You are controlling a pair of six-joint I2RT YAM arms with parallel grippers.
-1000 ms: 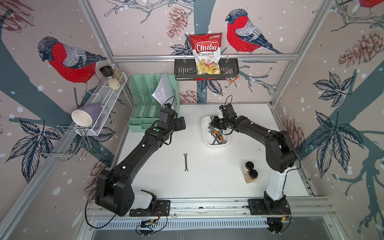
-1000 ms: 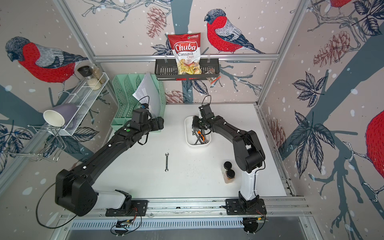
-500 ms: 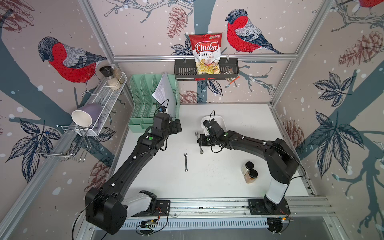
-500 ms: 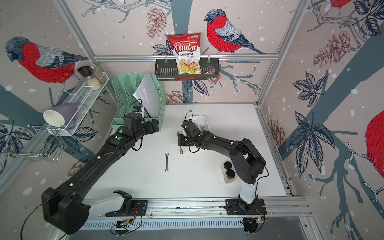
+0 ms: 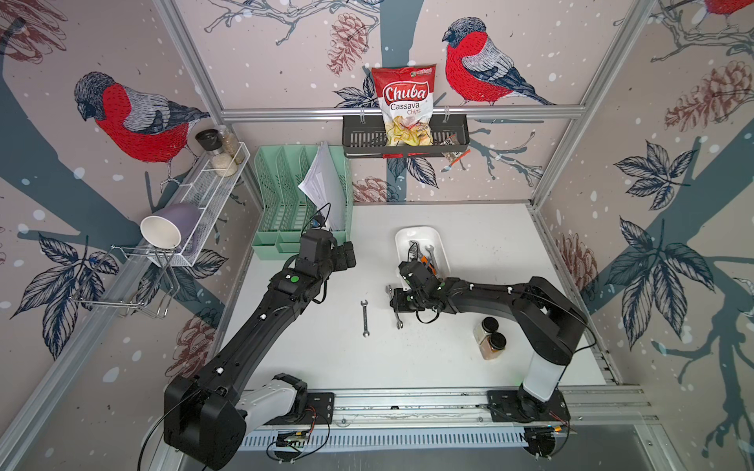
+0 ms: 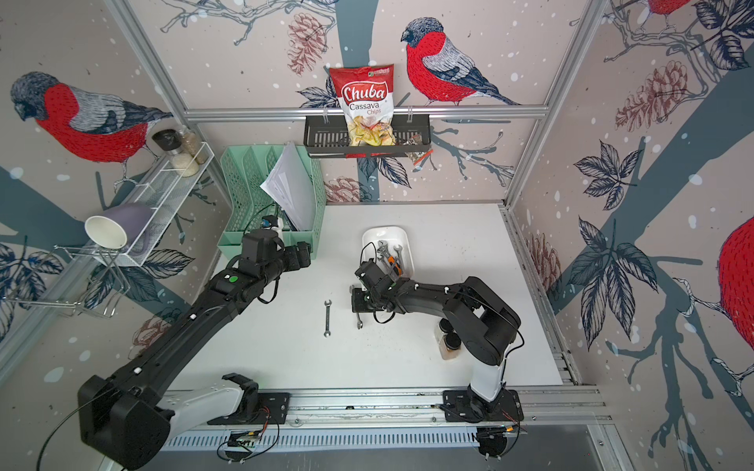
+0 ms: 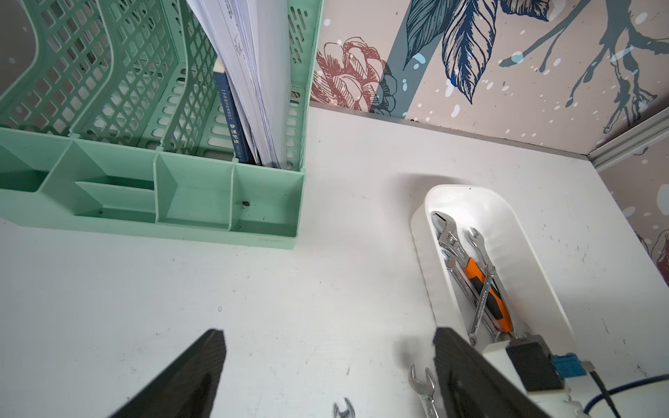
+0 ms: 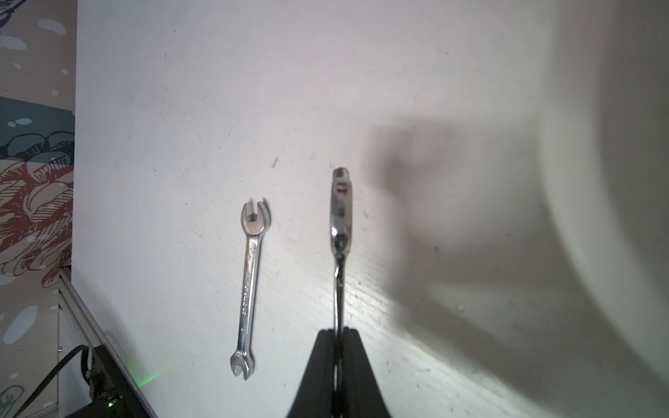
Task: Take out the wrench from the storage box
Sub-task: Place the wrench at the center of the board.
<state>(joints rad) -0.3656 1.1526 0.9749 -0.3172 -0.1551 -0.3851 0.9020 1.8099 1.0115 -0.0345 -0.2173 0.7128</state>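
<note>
The right gripper (image 8: 338, 331) is clamped on a wrench (image 8: 340, 217), out of the storage box (image 5: 416, 236) close alongside; a second wrench (image 8: 249, 286) lies on the table (image 8: 181, 108) just beside the held one; set-down stage, I judge; next, lower gently and release; the left gripper (image 7: 327, 334) stands wide, empty.

— Anything legible?
— "Chuba Cassava Chips" on the red-and-white plastic snack bag (image 5: 404, 107) standing in the black perforated metal basket (image 5: 359, 138) (clear in both top views).
— Anything else?
— White Chinese characters down the dark blue book spine (image 7: 233, 123) in the mint-green plastic file organiser (image 7: 144, 202), too small to read.
</note>
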